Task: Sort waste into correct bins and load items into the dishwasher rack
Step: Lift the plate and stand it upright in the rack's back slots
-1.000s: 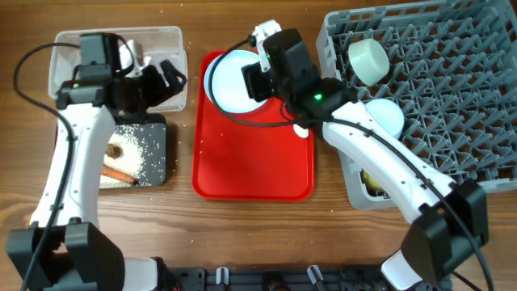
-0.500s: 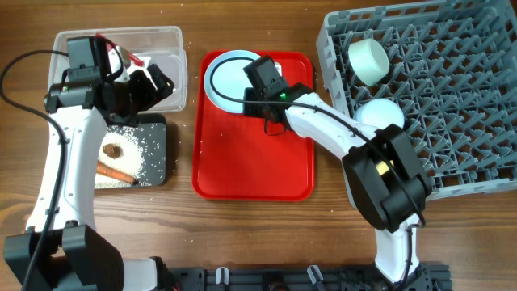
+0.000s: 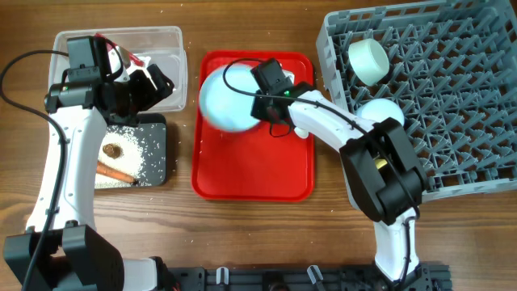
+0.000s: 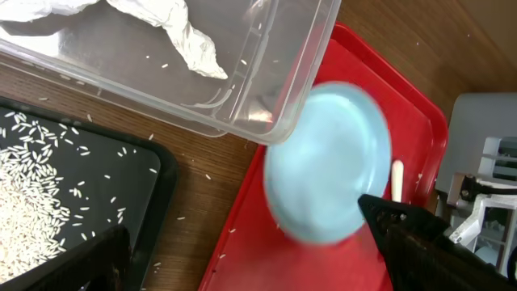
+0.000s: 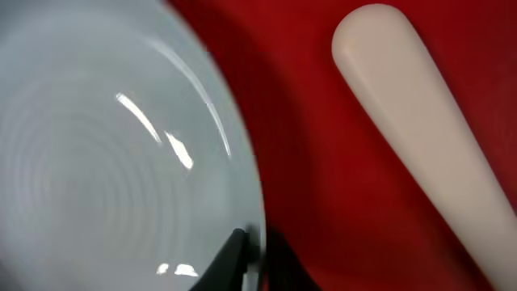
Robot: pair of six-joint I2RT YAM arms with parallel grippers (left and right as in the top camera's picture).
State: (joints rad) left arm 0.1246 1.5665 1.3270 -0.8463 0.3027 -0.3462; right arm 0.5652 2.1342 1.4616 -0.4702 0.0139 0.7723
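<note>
Right fingers [image 5: 235, 257] grip blue plate [image 3: 229, 101] over red tray [image 3: 250, 174]

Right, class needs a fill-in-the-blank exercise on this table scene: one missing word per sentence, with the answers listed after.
1. The right claw grips the light blue plate over a serving tray coloured ____.
2. The shallow bin holding loose rice grains is coloured ____.
3. In the dishwasher rack, the bowl farther from the robot is pale ____.
Answers: red, black, green.
</note>
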